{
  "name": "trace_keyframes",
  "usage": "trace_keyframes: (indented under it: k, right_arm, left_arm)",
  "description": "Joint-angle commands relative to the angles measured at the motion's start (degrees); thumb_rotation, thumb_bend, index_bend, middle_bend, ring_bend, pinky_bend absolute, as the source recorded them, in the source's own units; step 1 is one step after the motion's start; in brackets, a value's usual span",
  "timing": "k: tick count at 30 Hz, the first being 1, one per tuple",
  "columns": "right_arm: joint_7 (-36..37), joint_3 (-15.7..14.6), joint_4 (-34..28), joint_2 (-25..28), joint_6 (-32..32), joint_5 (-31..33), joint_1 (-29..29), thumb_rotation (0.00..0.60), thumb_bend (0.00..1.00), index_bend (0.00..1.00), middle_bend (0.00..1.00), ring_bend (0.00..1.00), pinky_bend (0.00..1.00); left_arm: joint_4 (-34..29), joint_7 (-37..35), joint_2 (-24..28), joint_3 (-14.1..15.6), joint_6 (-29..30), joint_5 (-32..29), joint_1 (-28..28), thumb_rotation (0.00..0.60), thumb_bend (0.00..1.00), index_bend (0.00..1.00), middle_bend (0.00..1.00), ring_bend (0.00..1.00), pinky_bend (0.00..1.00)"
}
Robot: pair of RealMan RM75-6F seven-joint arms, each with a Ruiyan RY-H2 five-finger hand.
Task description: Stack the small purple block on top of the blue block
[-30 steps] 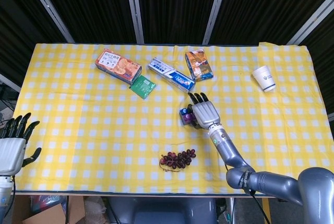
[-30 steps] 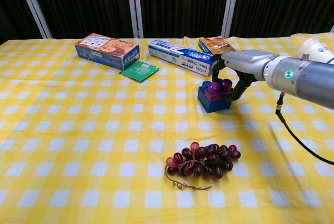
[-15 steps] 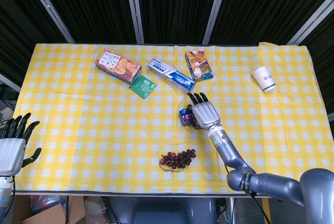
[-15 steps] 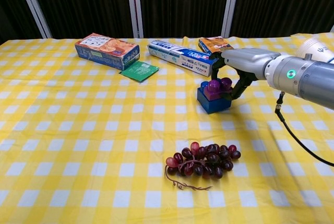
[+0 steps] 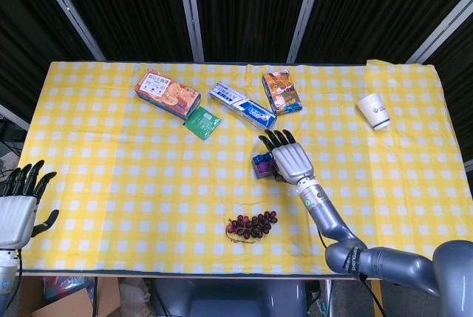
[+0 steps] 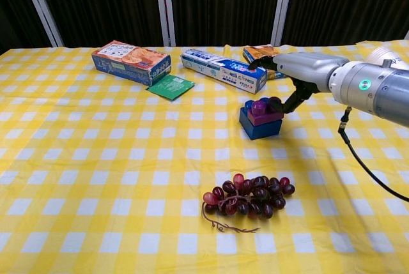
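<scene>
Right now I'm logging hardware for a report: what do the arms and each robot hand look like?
Both arms are smooth silver-grey metal. The right arm has a glowing green indicator light and a thin black cable hanging beneath. The right robot hand and left robot hand have silver backs and black fingers.

Grapes point(image 6: 248, 195), toothpaste box point(image 6: 223, 69), cracker box point(image 6: 131, 62), paper cup point(image 5: 375, 110).

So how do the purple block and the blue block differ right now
Size: the purple block is smaller than the blue block.
Position: the purple block sits on top of the blue block, which rests on the tablecloth.
Contact: the right hand has its thumb reaching down to the purple block's right side, not the blue block.
Both have round studs on top.
</scene>
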Motion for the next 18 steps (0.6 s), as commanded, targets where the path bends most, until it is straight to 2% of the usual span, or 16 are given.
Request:
trace_keyframes:
  k: [1,9,18]
  right_arm:
    - [-0.6,-0.3,-0.1,0.2,-0.3,0.4,0.0,0.6,0.57,0.09,0.0,0.0,0.0]
    - [-0.6,-0.9,-3.9,2.9,1.5,-1.0,-1.5,0.6,0.57,0.12,0.0,0.0,0.0]
    - [0.8,-3.9,-13.2,8.8,9.3,-7.9,-7.2,0.6,0.57,0.21,0.0,0.0,0.0]
  left_arm:
    - [0.0,0.0,0.0,0.0,0.1,0.1,0.0,0.6,0.32,0.16,0.0,0.0,0.05]
    - [0.1,-0.5,0.2,0.0,0.0,0.0,0.0,0.6,0.32,0.16,0.0,0.0,0.05]
    - [-0.4,-0.7,0.3,0.5,0.4,1.2,0.1,0.6,0.32,0.16,0.0,0.0,0.05]
